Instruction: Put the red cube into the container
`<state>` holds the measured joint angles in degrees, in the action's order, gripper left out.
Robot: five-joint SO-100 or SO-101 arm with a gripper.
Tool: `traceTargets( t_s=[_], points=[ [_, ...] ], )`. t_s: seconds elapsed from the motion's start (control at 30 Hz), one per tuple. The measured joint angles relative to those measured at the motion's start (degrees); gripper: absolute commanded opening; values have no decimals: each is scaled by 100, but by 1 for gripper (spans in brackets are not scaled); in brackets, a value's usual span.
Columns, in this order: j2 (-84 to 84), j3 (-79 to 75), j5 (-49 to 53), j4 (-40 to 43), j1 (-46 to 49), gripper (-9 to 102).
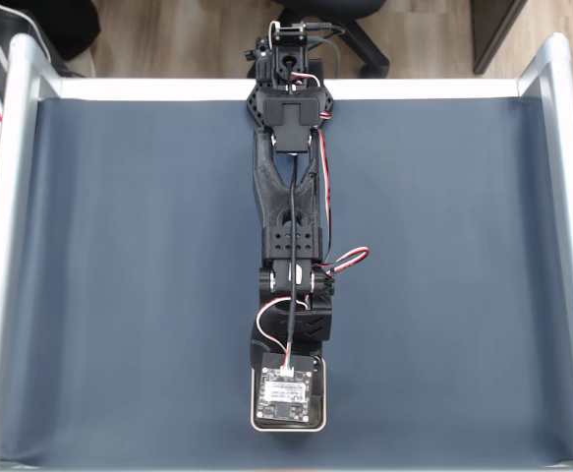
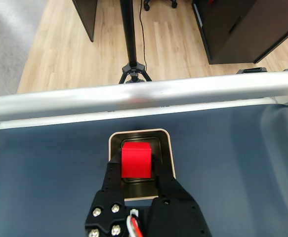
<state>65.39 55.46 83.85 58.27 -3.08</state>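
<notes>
Red cube [image 2: 136, 159] sits between the two black fingers of the gripper [image 2: 136, 165], which are closed against its left and right faces in the wrist view, so the claw is open only as wide as the cube itself and has hold of nothing else. Directly below it lies the container [image 2: 166, 140], a small square tray with rounded corners, a pale shiny rim and a dark dull inside; the cube is within the tray's outline, though whether it touches the tray floor or hangs just above it cannot be told from this angle. In the fixed view the black arm [image 1: 291, 211] stretches straight from its base at the top edge of the table down toward the near edge, and its wrist camera board (the little grey square with a white plug) covers most of the container [image 1: 321, 411], of which only the rim shows around it. The tray lies on the dark blue mat [image 1: 119, 275], near the silver rail [image 2: 144, 96] that frames the table. Beyond that rail in the wrist view are a wooden floor and a black tripod [image 2: 130, 59].
</notes>
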Motion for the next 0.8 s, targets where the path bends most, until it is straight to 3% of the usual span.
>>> traceTargets(
  t_s=[0.43,0.8],
  points=[
    [0,0,-70,0,220,23],
    [0,0,-88,0,229,28]
  ],
)
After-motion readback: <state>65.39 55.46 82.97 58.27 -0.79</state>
